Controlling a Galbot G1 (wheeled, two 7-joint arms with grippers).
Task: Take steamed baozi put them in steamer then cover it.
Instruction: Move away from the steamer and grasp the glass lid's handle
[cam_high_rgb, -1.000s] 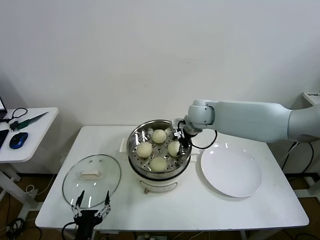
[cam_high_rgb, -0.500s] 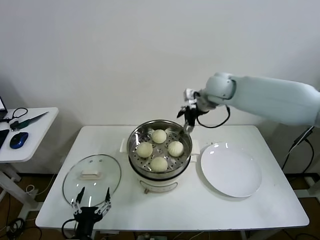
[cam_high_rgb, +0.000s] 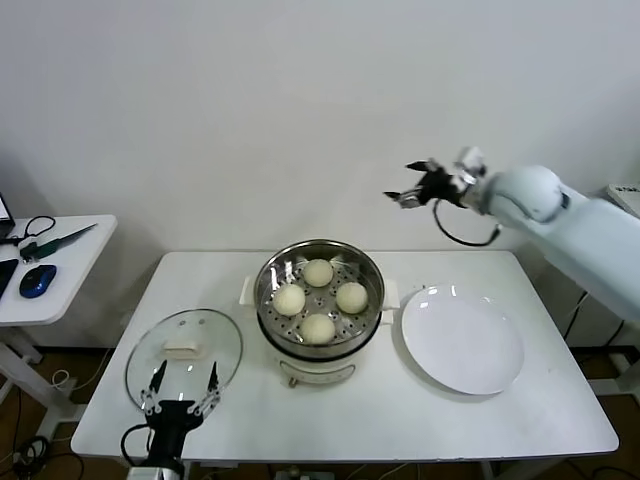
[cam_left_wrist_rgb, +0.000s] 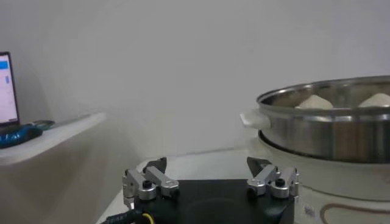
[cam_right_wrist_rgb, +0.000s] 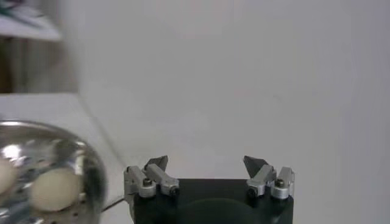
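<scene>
One steamer (cam_high_rgb: 320, 300) stands uncovered on one white table (cam_high_rgb: 500, 420). One white plate (cam_high_rgb: 462, 340) lies just right of it, one cover (cam_high_rgb: 184, 359) left of it. Four steamed baozi (cam_high_rgb: 319, 328) sit inside the steamer. The right gripper (cam_high_rgb: 413, 184) hangs above-right, fingers apart, empty; the left gripper (cam_high_rgb: 180, 388), fingers apart, hovers at the cover's near edge. No readable writing.

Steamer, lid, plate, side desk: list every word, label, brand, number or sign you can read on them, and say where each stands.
No text can be read anywhere.
Steamer: small dark marks on the cream base in the left wrist view, too blurred to read.
Cover: no print.
White plate: no print.
Screen on the side desk: lit, content too blurred to read.
</scene>
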